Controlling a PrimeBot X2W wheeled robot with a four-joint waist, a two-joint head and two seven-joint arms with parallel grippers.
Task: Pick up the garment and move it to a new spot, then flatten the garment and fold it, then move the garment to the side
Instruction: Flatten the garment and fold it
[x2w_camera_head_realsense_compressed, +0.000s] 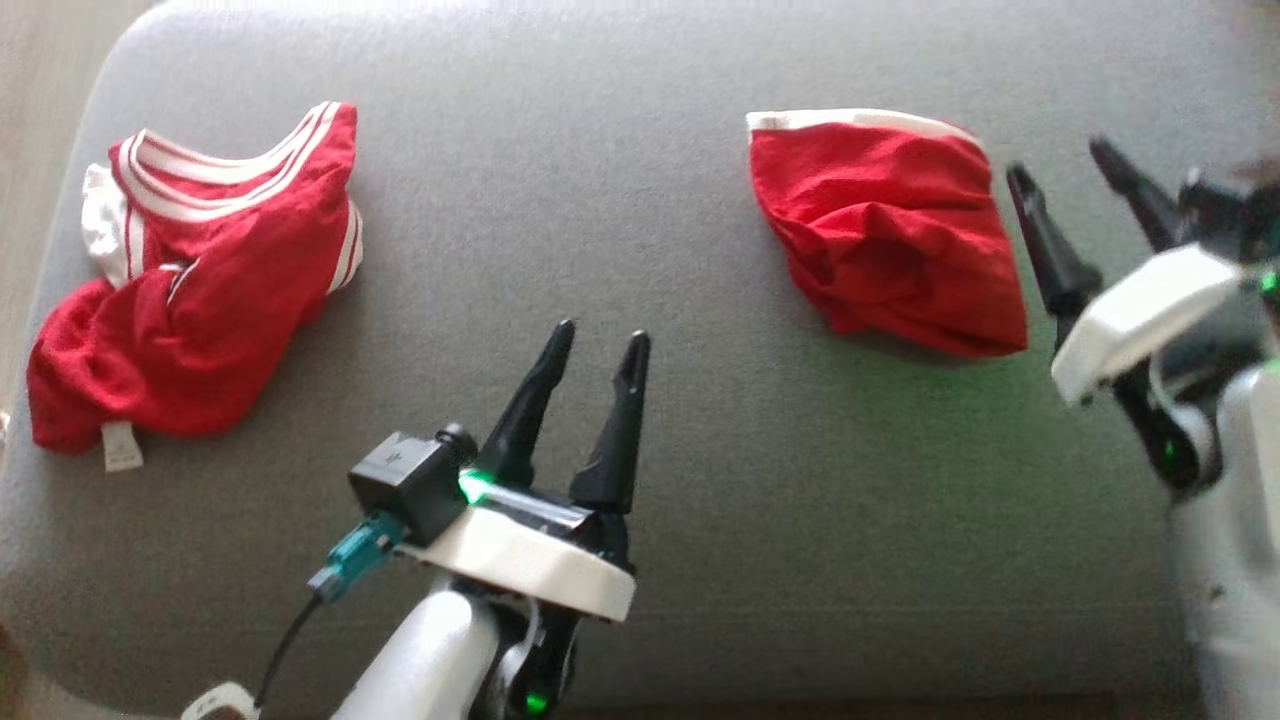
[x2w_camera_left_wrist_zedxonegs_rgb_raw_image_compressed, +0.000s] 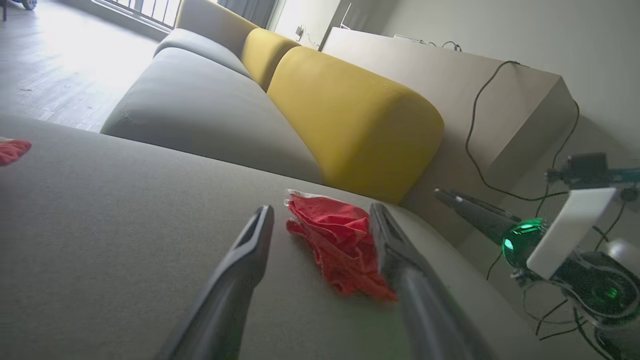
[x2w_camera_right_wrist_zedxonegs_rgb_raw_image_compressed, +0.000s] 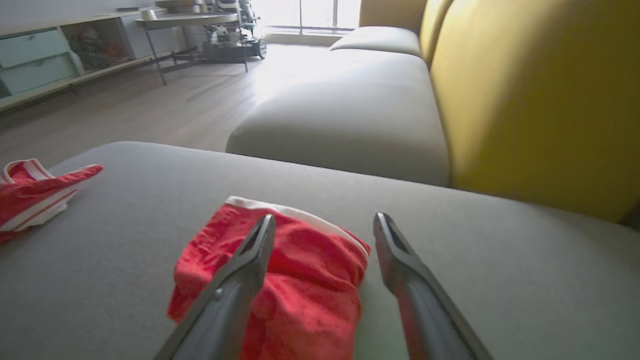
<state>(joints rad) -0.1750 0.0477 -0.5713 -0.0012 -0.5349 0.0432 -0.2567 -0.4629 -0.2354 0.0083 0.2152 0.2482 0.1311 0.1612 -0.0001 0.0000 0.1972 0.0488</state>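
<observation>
Folded red garment lies on grey cushion, just beside right tool, fingers apart, empty. Left tool apart too, hovering mid-cushion. Crumpled striped jersey far left.

red garment, white-banded, lies folded and rumpled, far right.

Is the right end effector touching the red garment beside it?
Apart. Head view shows a strip of grey cushion between the right end effector and the garment.
</observation>
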